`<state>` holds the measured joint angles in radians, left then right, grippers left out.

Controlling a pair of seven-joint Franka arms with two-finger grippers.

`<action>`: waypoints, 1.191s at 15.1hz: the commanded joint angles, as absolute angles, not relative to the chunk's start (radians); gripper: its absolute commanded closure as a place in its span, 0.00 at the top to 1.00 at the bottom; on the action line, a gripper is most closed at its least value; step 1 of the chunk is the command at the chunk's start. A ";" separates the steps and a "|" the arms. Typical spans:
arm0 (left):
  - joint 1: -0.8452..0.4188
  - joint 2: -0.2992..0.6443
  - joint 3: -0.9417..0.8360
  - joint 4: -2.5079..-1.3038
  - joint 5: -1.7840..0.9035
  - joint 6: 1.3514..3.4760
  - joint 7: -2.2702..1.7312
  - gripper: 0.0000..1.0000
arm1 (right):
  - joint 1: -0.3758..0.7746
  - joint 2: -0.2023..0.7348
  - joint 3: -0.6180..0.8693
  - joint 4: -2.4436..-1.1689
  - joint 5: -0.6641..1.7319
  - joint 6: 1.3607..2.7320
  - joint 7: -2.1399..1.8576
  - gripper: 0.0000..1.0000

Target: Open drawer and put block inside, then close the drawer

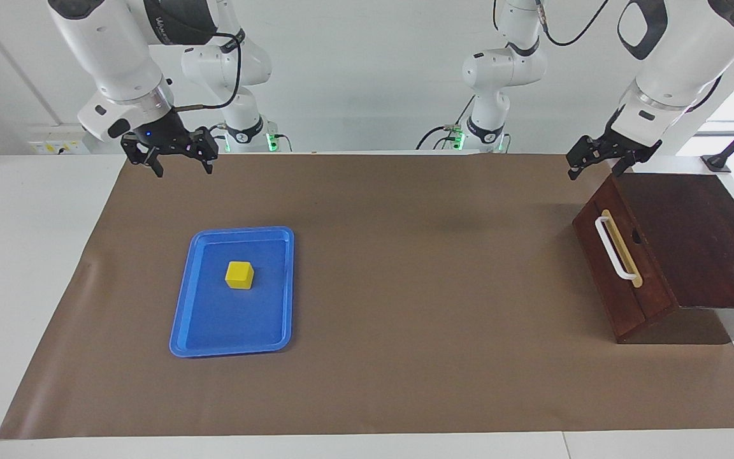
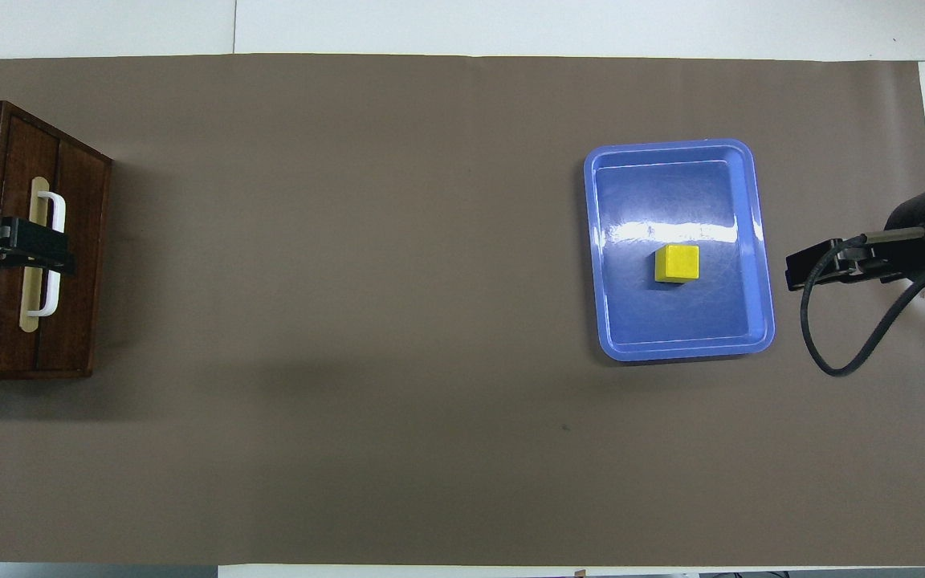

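Observation:
The drawer [image 1: 622, 268] [image 2: 37, 241] is shut in its dark wooden box at the left arm's end of the table, and its white bar handle [image 1: 615, 250] [image 2: 51, 253] faces the middle of the table. The yellow block [image 1: 239, 275] [image 2: 677, 263] sits on a flat blue tray [image 1: 192, 299] [image 2: 759, 241] toward the right arm's end. My left gripper [image 1: 594, 172] [image 2: 61, 250] hangs open and empty in the air over the drawer's front. My right gripper [image 1: 184, 169] [image 2: 792, 269] hangs open and empty over the brown mat beside the tray.
A brown mat [image 1: 405, 319] [image 2: 350, 361] covers most of the white table. The wooden box's flat top [image 1: 705, 242] rises well above the mat. Both arm bases stand at the robots' edge of the table.

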<state>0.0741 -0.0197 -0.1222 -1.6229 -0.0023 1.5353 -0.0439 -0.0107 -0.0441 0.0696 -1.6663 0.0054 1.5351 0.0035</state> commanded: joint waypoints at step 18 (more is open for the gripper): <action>0.048 -0.045 -0.133 -1.732 0.189 1.687 -0.035 1.00 | -0.127 0.075 0.078 -1.640 0.105 1.626 1.012 0.98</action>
<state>0.0701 -0.0198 -0.1326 -1.6561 0.0752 1.6299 -0.0417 -0.0744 0.0394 0.0680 -1.6650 0.0411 1.6123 0.8924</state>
